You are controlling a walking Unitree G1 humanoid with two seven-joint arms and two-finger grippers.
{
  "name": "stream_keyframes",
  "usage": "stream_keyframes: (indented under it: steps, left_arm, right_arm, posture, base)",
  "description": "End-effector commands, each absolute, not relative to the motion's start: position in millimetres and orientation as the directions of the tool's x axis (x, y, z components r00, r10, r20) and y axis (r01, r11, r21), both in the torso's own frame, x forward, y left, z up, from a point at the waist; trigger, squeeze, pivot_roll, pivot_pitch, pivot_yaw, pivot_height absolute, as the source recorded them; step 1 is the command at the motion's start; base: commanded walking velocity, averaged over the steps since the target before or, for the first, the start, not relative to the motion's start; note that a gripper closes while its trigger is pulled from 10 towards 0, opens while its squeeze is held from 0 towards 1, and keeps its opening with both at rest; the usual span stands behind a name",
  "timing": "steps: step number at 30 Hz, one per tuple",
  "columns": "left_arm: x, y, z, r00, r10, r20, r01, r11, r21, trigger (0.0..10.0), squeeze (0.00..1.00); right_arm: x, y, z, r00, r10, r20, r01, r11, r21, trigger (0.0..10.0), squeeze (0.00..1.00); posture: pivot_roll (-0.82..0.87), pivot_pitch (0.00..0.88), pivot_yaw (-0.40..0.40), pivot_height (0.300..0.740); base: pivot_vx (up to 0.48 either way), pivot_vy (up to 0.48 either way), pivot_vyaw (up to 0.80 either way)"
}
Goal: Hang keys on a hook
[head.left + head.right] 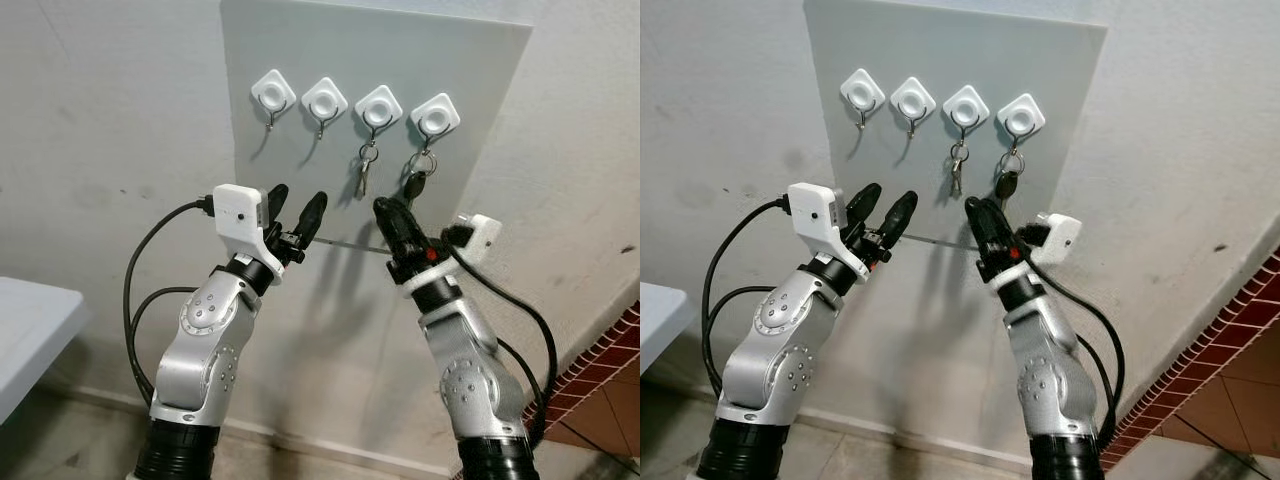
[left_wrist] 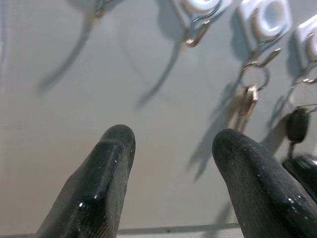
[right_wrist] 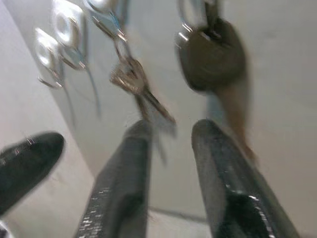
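A grey panel (image 1: 300, 40) on the wall carries a row of white hooks. The two left hooks (image 1: 272, 95) (image 1: 324, 102) are bare. A silver key bunch (image 1: 366, 172) hangs from the third hook (image 1: 378, 108), and a black-headed key (image 1: 417, 182) hangs from the fourth hook (image 1: 435, 118). My left gripper (image 1: 298, 198) is open below the bare hooks, holding nothing. Just under the black-headed key (image 3: 210, 54), my right gripper (image 1: 386, 208) points up with its fingers (image 3: 124, 188) slightly apart and nothing between them.
A grey table corner (image 1: 30, 330) juts in at the lower left. Red brick tiling (image 1: 600, 370) runs along the lower right. Black cables (image 1: 135, 290) loop off both wrists. The panel's bottom edge shows between the grippers.
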State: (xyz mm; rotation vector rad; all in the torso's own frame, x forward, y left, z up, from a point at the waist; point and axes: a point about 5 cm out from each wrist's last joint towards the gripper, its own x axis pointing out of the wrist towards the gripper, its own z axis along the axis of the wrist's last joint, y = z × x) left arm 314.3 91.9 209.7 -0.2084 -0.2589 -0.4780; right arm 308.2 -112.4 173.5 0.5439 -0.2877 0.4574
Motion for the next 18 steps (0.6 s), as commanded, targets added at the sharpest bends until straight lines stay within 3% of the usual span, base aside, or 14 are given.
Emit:
stream_keyframes:
  steps: [1, 18]
  left_arm:
    - [314, 92, 206, 0.861, -0.421, 0.284, 0.473, 0.869, -0.147, 10.0, 0.00]
    - [316, 109, 157, 0.924, -0.354, 0.142, 0.378, 0.899, -0.220, 10.0, 0.00]
  right_arm:
    - [306, -114, 179, 0.855, 0.332, 0.399, -0.488, 0.775, 0.401, 10.0, 1.00]
    - [281, -152, 144, 0.940, 0.174, 0.295, -0.283, 0.879, 0.383, 10.0, 1.00]
  posture:
    - [-0.03, 0.000, -0.046, 0.740]
    - [-0.06, 0.000, -0.017, 0.740]
  base:
    - [0.000, 0.000, 0.00]
    - [0.000, 0.000, 0.00]
